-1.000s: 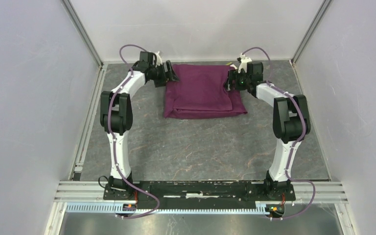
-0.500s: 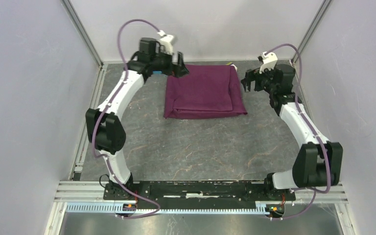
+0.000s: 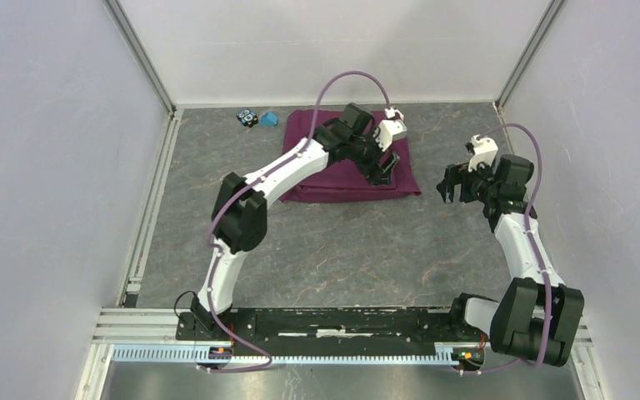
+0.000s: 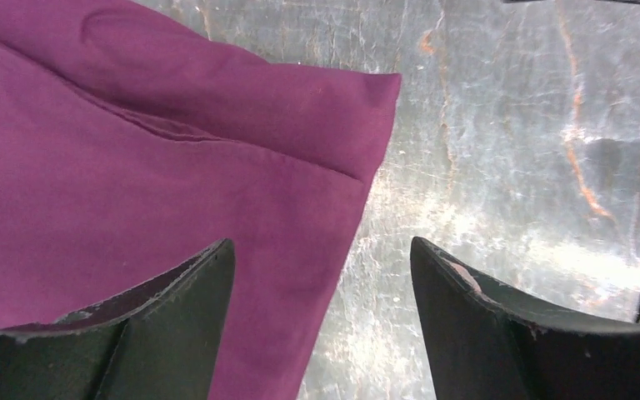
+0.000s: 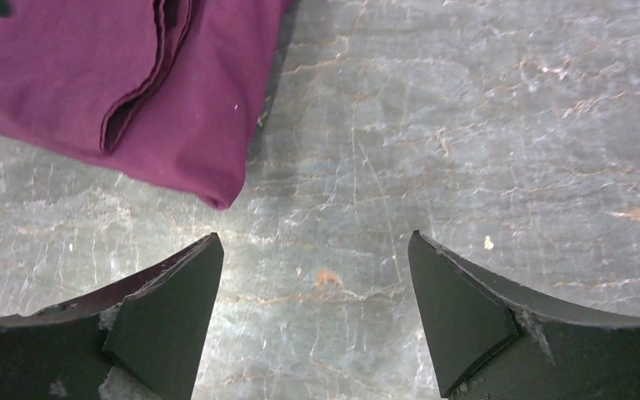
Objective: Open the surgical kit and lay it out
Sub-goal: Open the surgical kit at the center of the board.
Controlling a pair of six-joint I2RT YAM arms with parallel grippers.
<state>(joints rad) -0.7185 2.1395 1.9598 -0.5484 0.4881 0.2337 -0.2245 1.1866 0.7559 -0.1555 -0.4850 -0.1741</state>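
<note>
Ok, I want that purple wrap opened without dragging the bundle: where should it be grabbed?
Probably the loose top fold at the near right corner of the wrap, coming in from the right: the layers gape there, and the open right gripper hangs just beside that edge.

You have no legible writing, number, brand or sign in any view. The folded dark-purple cloth wrap [image 3: 342, 185] shows only plain fabric. The small black block [image 3: 247, 117] at the worktop's far edge, towards the left corner, carries pale marks too small for you to read.
</note>
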